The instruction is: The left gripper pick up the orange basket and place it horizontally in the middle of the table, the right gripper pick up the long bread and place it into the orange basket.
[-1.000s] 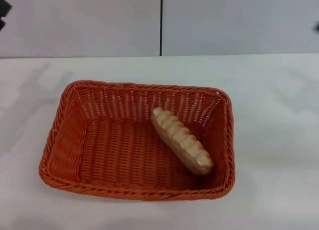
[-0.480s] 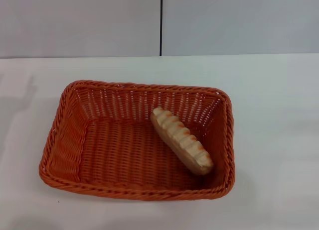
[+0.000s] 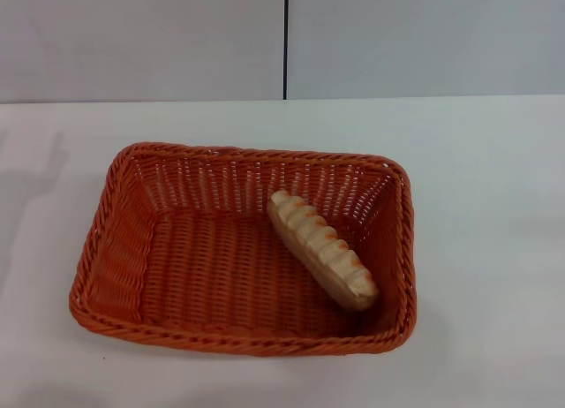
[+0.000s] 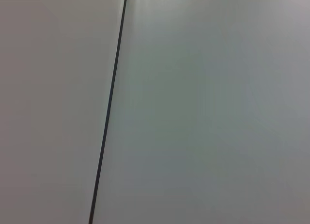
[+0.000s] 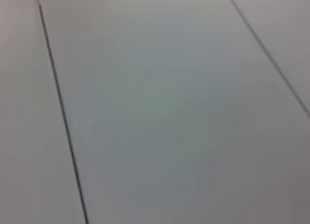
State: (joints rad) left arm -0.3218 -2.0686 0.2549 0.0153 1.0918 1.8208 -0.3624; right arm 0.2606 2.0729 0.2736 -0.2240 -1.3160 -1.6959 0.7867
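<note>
Bread and basket look settled: the large rectangular orange woven basket [image 3: 240, 249] sits lengthwise across the middle of the plain white worktop [image 3: 494, 178], and the small ridged tan long loaf [image 3: 322, 249] lies inside toward its 3 o'clock wall, slanting from 11 to 5 o'clock. Neither end effector shows, so their state cannot be told. Judged so, both placements seem done; nothing further is called for.

- Setting: my plain test bench, lab-like.
- Evidence: my bare white table [image 3: 494, 161]; grey wall panels [image 3: 141, 37] behind, split by one dark seam [image 3: 284, 41].
</note>
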